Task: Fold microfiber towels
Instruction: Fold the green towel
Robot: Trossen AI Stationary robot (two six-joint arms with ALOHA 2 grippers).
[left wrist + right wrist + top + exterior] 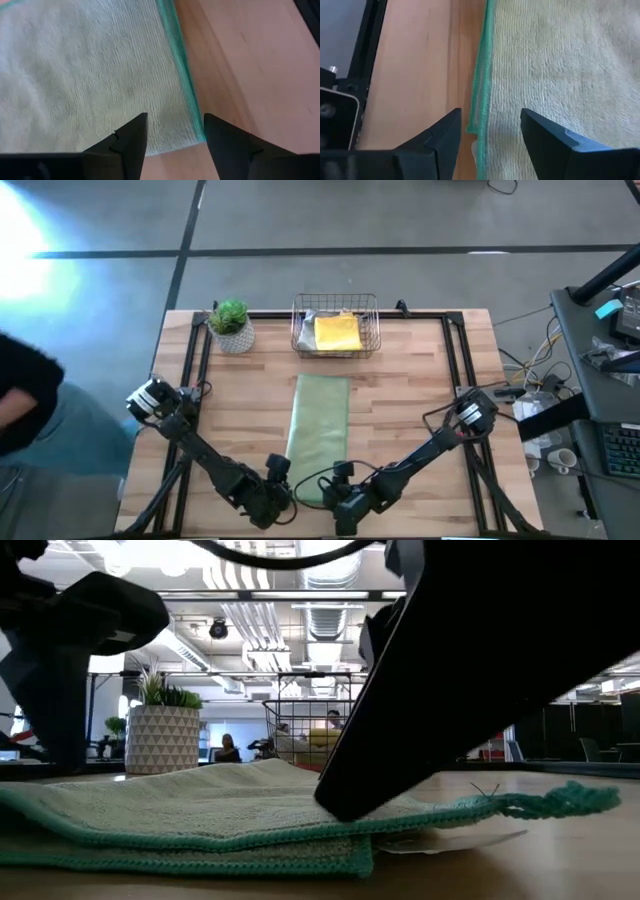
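The pale sage green towel is lying as a long strip down the middle of the table, already folded in half, one end pointing at the copper wire basket and the other reaching the two arms. Both grippers are hovering at that far-from-basket end, one at each corner. The left gripper is standing with fingers spread above the teal-stitched corner, gripping nothing. The right gripper is likewise spread wide, straddling the towel's hemmed edge and empty. They are probably placed this way to pinch both corners together and carry that end toward the basket for a second fold. A yellow towel is sitting folded inside the basket, apparently finished, with a potted plant just beside it.
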